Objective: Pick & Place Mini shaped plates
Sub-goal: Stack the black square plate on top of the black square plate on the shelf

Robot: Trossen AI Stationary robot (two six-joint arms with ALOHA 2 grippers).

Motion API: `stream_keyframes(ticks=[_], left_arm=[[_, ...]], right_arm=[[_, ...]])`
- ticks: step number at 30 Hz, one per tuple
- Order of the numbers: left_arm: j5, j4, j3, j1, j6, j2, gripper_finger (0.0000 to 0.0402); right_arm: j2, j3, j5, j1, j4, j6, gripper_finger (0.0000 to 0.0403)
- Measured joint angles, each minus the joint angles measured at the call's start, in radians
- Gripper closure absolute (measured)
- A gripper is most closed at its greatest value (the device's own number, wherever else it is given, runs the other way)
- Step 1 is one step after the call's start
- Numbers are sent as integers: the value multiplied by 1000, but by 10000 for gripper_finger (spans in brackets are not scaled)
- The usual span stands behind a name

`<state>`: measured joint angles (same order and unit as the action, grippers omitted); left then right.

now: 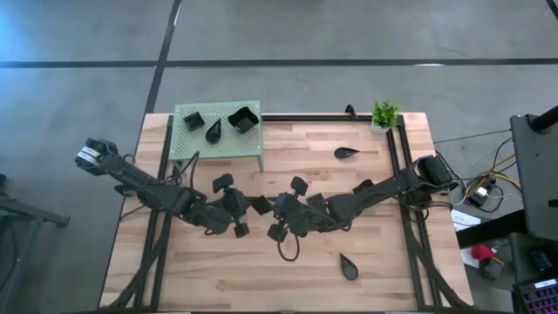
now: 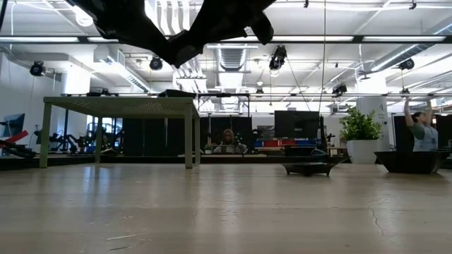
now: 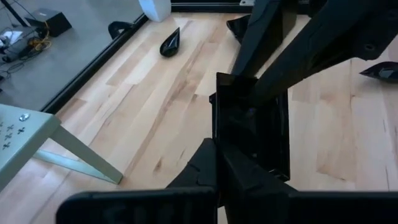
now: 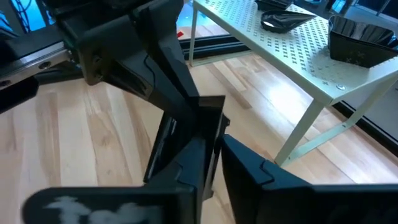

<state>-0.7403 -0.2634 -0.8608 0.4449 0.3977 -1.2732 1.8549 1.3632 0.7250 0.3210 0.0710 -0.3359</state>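
A small black square plate hangs above the middle of the table, between my two grippers. My left gripper reaches in from the table's left and is shut on it. My right gripper comes from the right, and its fingers stand narrowly apart on either side of the plate's opposite rim. Two more square plates and a leaf-shaped one rest on top of the green stand. Two leaf-shaped plates lie flat on the table. My left gripper pinches the square plate's rim between its two fingers, on the side toward the table's left. The fingers slant down from the left. The plate is lifted clear of the table and tilted. My right gripper: I cannot tell whether its fingers touch the rim.
The green stand stands on thin legs at the far left. A small potted plant sits at the far right corner. A black rail runs along the table's right side. Bare wood lies toward the near edge.
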Motion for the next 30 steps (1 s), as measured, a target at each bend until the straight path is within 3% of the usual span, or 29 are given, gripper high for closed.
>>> stream_keyframes(ticks=[9, 18, 30], left_arm=[[53, -112, -45, -48, 31, 21, 401], [71, -385, -112, -116, 129, 161, 401], [-248, -621, -116, -210, 415, 433, 401]], right_arm=[[-35, 0, 4, 7, 0, 33, 274], [-120, 1, 3, 39, 4, 127, 236], [-146, 1, 1, 46, 7, 183, 231]])
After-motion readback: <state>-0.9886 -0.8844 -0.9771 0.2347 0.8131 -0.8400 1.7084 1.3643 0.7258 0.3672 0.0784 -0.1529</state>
